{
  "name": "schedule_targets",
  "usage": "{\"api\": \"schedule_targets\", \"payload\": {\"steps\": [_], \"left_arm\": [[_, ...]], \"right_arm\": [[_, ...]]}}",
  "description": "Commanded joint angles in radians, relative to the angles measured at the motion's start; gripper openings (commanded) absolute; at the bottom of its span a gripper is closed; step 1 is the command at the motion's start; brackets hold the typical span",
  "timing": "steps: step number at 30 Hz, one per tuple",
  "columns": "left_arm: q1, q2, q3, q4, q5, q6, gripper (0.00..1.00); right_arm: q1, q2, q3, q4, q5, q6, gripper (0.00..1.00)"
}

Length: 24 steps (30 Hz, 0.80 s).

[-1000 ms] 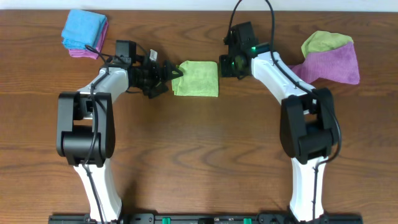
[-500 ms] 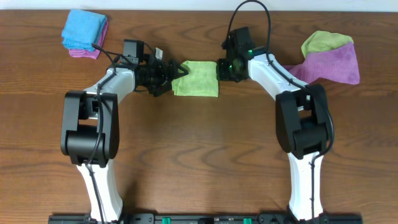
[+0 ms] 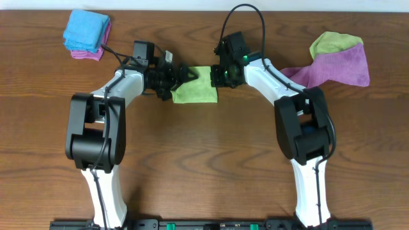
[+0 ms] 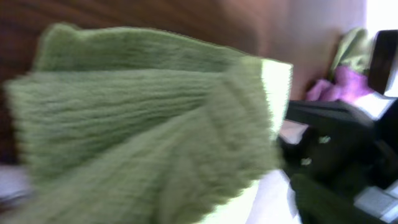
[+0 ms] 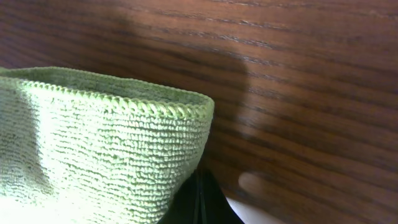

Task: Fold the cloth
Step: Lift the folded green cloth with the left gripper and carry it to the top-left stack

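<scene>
Leftward the cloth (image 3: 195, 93) has slid, at upper centre of the overhead view. The left gripper (image 3: 181, 76) is closing on its left corner; the right gripper (image 3: 216, 76) is shut beside its right edge.

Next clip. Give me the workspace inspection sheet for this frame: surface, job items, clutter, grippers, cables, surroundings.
Surface: brown wooden table, no spills seen.
Job's things: green cloth at top centre, partly folded, an edge raised.
Clutter: blue cloth stacked on pink cloth, top left; yellow-green cloth and purple cloth, top right.
Grippers: left gripper at the green cloth's left edge, jaws hidden; right gripper shut beside its right edge.
Cables: black cable looping above the right gripper; second cable near the blue cloth.
Surroundings: pale strip beyond the table's far edge.
</scene>
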Motion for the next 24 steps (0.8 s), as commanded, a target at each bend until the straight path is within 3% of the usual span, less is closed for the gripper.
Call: {"api": "schedule_targets", "payload": {"steps": [1,3,5,9,12,20,24], "left_arm": [[-0.002,0.019,-0.007,-0.022,-0.041,-0.003,0.59],[0.003,0.019,-0.007,-0.027,-0.045,-0.003,0.41],[0.010,0.019,-0.007,-0.027,-0.044,-0.009,0.06],[0.028,0.018,-0.006,-0.007,-0.034,-0.044,0.06],[0.055,0.006,0.014,0.091,0.012,-0.111,0.06],[0.181,-0.018,0.294,0.283,0.061,-0.324,0.06],[0.327,-0.018,0.404,0.433,-0.026,-0.534,0.06]], "right_arm": [[-0.020,0.026,-0.003,-0.017,-0.009,0.013,0.01],[-0.039,0.025,-0.003,-0.031,-0.010,0.013,0.01],[-0.065,0.022,-0.003,-0.055,-0.010,0.013,0.01],[-0.108,0.005,-0.003,-0.100,-0.010,0.005,0.01],[-0.129,-0.022,-0.003,-0.134,-0.010,-0.039,0.01],[-0.131,-0.125,-0.003,-0.167,-0.009,-0.103,0.01],[-0.131,-0.194,-0.003,-0.196,-0.002,-0.156,0.01]]}}
